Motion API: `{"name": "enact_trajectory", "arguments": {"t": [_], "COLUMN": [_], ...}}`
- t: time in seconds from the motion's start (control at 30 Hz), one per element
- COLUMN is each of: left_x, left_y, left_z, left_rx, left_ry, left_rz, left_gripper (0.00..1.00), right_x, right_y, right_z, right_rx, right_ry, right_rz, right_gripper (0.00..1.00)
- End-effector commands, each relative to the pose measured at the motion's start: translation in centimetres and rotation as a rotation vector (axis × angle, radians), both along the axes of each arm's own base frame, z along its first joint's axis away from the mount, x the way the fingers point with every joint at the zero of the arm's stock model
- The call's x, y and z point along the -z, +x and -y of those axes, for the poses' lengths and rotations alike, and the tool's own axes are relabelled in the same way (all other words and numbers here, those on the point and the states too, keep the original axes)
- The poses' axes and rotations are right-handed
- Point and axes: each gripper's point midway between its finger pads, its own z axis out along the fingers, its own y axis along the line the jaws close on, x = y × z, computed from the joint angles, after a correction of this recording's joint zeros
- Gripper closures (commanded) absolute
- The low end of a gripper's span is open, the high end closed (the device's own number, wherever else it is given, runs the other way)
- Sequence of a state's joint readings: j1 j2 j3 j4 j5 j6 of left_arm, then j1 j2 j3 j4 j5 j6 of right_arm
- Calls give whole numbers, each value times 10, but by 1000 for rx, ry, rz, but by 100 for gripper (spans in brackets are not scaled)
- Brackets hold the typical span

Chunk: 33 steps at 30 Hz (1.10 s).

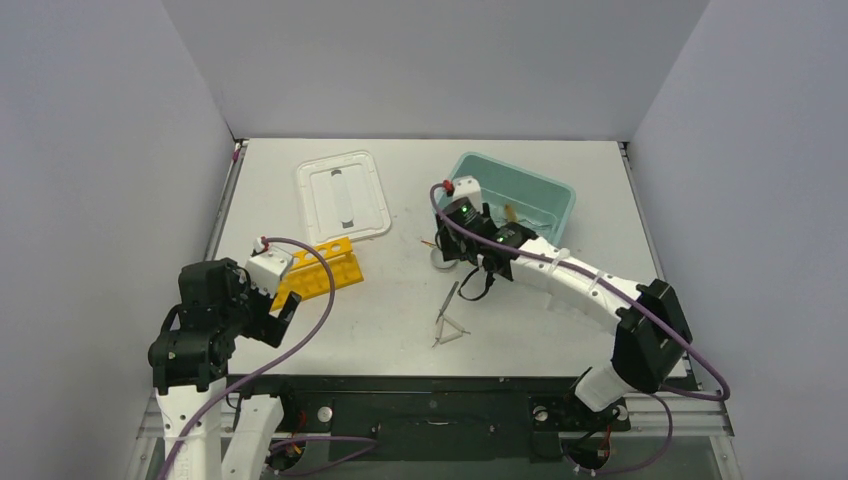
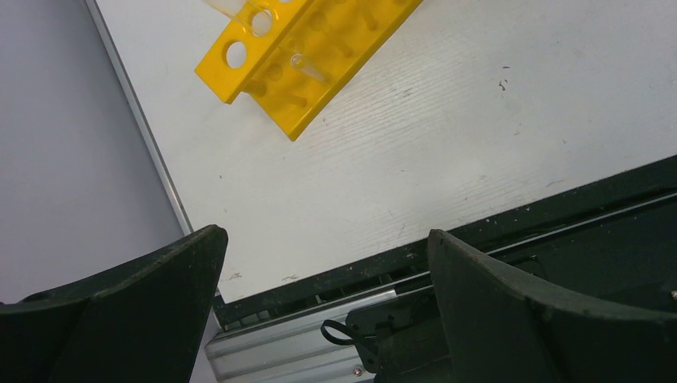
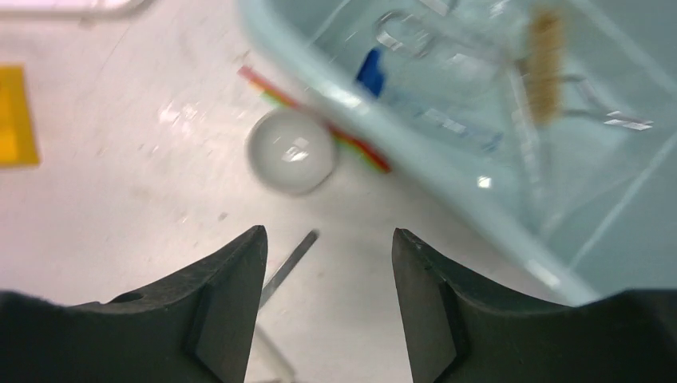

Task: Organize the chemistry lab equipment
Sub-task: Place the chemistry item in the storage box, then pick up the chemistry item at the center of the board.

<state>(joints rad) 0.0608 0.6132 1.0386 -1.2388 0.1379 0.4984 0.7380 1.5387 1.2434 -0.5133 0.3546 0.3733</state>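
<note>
Task partly done.
- In teal tub, far right: brush, blue-capped vial.
- Out on table: round dish just beside tub; wire triangle near centre; yellow rack left.
- Right gripper: jaws apart, empty, by dish.
- Left gripper: jaws wide apart, empty.

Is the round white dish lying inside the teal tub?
No, the round dish rests on the table, outside the wall of the teal tub.
</note>
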Motion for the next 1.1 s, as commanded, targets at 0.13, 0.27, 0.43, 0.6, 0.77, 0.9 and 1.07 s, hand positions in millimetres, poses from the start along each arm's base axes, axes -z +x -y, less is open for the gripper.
{"name": "enact_trajectory", "arguments": {"t": [0.13, 0.27, 0.43, 0.6, 0.77, 0.9, 1.07], "left_x": [-3, -3, -3, -2, -4, -2, 3], "left_y": [2, 2, 1, 1, 0, -1, -1], "left_z": [2, 2, 1, 2, 0, 0, 0], "left_rx": [10, 10, 13, 14, 14, 16, 20], "left_ry": [-8, -7, 1, -3, 8, 9, 16], "left_rz": [18, 16, 16, 15, 21, 17, 15], "left_gripper": [3, 3, 3, 3, 3, 3, 3], "right_x": [57, 81, 98, 116, 130, 133, 132], "right_y": [-67, -78, -81, -84, -85, -84, -80], "right_z": [-40, -43, -47, -55, -53, -40, -38], "right_rx": [66, 101, 132, 157, 207, 257, 281], "right_ry": [247, 305, 327, 362, 355, 298, 282], "right_rz": [-120, -165, -203, -246, -270, -247, -230], "right_gripper": [46, 47, 49, 49, 49, 50, 51]}}
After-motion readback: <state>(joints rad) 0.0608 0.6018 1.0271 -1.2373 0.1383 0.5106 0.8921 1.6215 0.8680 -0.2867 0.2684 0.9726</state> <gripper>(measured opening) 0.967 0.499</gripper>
